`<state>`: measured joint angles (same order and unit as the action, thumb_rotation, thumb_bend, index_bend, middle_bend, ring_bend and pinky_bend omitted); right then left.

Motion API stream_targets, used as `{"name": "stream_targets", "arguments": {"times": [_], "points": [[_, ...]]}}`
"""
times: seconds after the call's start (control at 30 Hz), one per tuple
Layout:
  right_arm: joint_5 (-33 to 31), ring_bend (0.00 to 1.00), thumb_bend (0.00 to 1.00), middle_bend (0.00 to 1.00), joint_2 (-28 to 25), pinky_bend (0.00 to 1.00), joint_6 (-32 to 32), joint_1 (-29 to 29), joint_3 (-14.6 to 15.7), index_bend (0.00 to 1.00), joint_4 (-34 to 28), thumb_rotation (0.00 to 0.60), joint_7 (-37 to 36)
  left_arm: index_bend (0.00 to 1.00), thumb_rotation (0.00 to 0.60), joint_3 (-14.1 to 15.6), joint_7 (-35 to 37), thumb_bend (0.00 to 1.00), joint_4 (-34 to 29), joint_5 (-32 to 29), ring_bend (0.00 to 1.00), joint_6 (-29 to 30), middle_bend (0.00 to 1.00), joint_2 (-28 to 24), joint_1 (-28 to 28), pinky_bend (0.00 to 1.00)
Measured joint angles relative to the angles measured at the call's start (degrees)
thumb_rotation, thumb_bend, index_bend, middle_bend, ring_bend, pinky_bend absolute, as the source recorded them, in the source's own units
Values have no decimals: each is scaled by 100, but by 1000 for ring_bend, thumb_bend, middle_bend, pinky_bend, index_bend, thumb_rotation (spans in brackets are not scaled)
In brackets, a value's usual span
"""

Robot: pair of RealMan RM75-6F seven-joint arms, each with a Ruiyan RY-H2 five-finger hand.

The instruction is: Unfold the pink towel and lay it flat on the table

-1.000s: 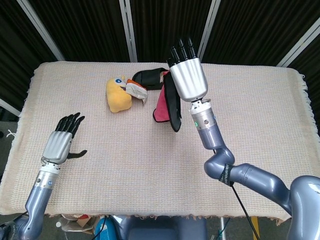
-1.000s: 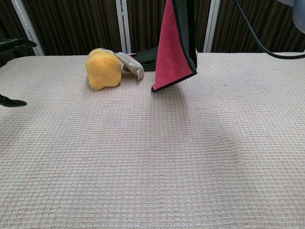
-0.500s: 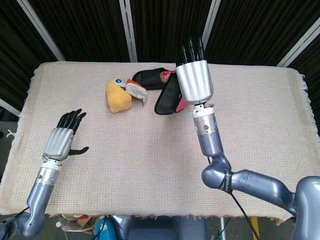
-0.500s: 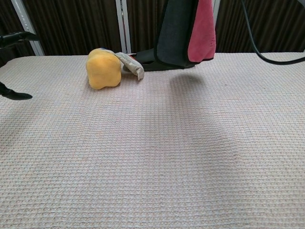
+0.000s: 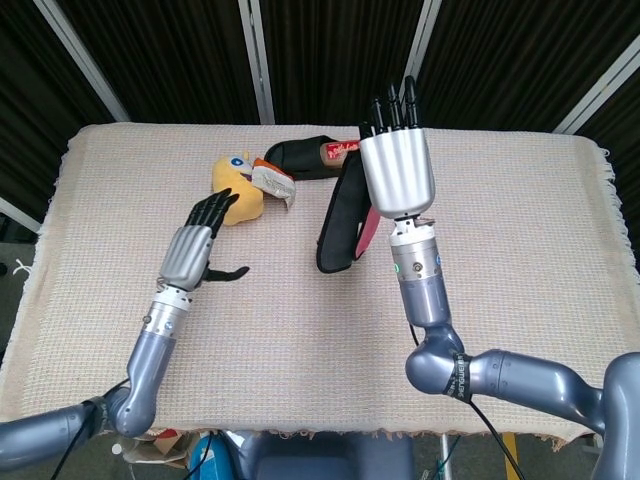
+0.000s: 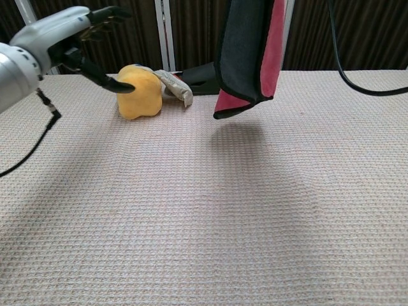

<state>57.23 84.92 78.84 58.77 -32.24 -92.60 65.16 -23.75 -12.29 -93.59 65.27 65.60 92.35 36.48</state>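
the right hand (image 5: 397, 170) is gripping the folded towel (image 6: 247, 54), which is hanging above the table (image 5: 520, 200). the left hand (image 5: 190, 252) is hovering open, empty, near a yellow plush toy (image 5: 236, 190) and a dark slipper (image 5: 300, 158) lying at the far side.

Towel (image 6: 271, 44) pink, dark backing, possibly black; plush toy (image 5: 236, 192) yellow; table cover (image 5: 300, 330) beige waffle weave.

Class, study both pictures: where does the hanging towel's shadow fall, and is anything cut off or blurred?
Chest view: the pink towel casts a soft shadow on the table cloth directly beneath; its top is cropped. Head view: no clear shadow visible; the right hand looks sharp.
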Motion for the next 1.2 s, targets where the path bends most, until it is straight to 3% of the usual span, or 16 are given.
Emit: {"name": "stream_targets", "arguments": {"times": [0.27,0.5,1.2], "points": [[-88,131,661,315,-98,121,251,-18,134,713,-259,600,129,22,600,-334,-321,43,-256,-756,0,4,0,600,541,0],[-221,131,661,315,-132,121,218,71,133,713,-169,600,101,130,600,-539,-619,43,-372,-1360,0,89,0,940,896,0],[-412,131,661,315,-246,121,318,191,300,713,-233,600,-78,213,600,-1091,-1275,68,688,-2528,0,292,0,1809,2037,0]]}}
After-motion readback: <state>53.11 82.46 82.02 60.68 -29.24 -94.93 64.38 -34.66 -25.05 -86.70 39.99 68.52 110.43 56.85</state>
